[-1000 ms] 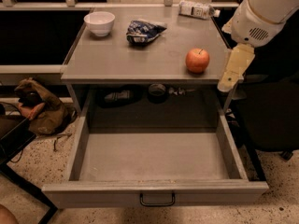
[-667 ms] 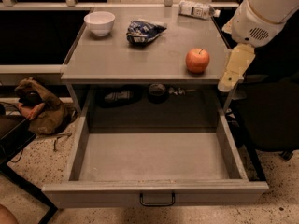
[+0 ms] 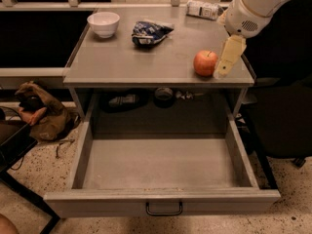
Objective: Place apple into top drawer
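The red-orange apple (image 3: 205, 63) stands on the grey table top (image 3: 126, 57) near its front right corner. The top drawer (image 3: 161, 165) is pulled fully out below the table top and holds nothing; its dark wire handle (image 3: 164, 209) is on the front panel. My gripper (image 3: 224, 69) hangs from the white arm at the upper right, pointing down, right beside the apple on its right side, a little above the apple's height. It holds nothing that I can see.
A white bowl (image 3: 103, 23) and a blue snack bag (image 3: 148, 32) sit at the back of the table top, and a bottle (image 3: 203, 9) lies at the back right. A brown bag (image 3: 41, 113) is on the floor at the left. Dark items lie on the shelf behind the drawer.
My gripper has moved left and slightly up, from off the table's right edge to just beside the apple. The apple and drawer have not moved.
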Tool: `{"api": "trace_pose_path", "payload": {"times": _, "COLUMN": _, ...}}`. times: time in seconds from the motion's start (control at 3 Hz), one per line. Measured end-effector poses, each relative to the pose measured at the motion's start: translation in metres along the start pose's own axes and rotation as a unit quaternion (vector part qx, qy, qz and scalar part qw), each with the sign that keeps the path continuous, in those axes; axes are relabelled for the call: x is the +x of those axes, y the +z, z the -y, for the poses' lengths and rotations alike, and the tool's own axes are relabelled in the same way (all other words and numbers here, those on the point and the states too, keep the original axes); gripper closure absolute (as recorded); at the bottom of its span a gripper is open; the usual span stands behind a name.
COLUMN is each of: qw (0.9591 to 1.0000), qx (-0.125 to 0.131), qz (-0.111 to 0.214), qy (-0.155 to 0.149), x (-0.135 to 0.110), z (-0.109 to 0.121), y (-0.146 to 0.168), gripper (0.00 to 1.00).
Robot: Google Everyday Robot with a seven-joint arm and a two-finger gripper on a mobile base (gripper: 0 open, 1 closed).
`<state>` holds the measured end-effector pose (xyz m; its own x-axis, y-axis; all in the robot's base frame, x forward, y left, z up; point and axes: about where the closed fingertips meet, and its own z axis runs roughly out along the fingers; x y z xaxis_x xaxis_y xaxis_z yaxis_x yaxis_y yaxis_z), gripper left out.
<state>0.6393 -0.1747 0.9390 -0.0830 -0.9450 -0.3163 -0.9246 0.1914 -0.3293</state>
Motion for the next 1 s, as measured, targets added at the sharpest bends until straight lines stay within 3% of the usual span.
{"api": "trace_pose_path", "payload": {"times": 0.33, "qw": 1.0000, "qx": 0.000, "qz": 0.000, "qy": 0.000, "x": 0.000, "z": 0.000, "y": 0.000, "gripper": 0.00}}
{"api": "trace_pose_path", "payload": {"times": 1.0, "qw": 0.9985, "qx": 0.015, "qz": 0.049, "qy": 0.017, "x": 0.020, "z": 0.022, "y": 0.033, "gripper": 0.00}}
